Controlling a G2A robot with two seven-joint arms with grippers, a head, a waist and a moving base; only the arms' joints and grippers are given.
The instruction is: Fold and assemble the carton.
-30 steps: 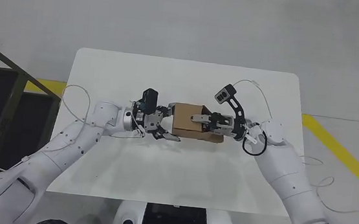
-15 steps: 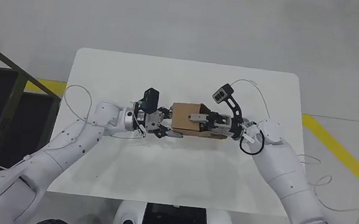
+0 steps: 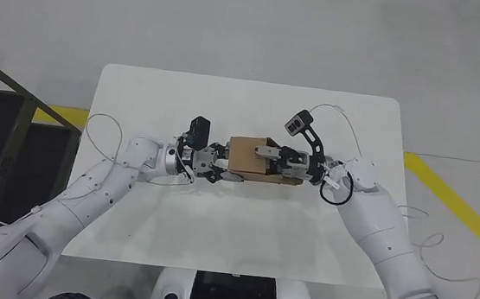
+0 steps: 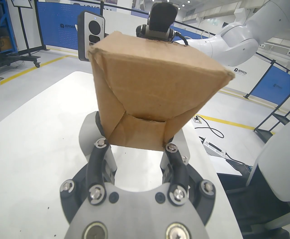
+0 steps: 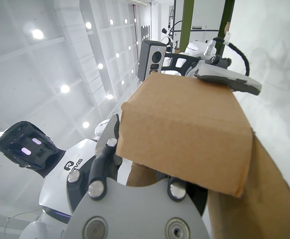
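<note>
Top view: left jaws clamp the carton (image 3: 248,156) end-on; right jaws open to release it, half hidden.

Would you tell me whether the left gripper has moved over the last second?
No. In the top view the left gripper has stayed about where it was, only its fingers drawing in around the carton's end.

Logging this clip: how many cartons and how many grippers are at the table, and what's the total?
carton: 1
grippers: 2 (left gripper, right gripper)
Total: 3
</note>
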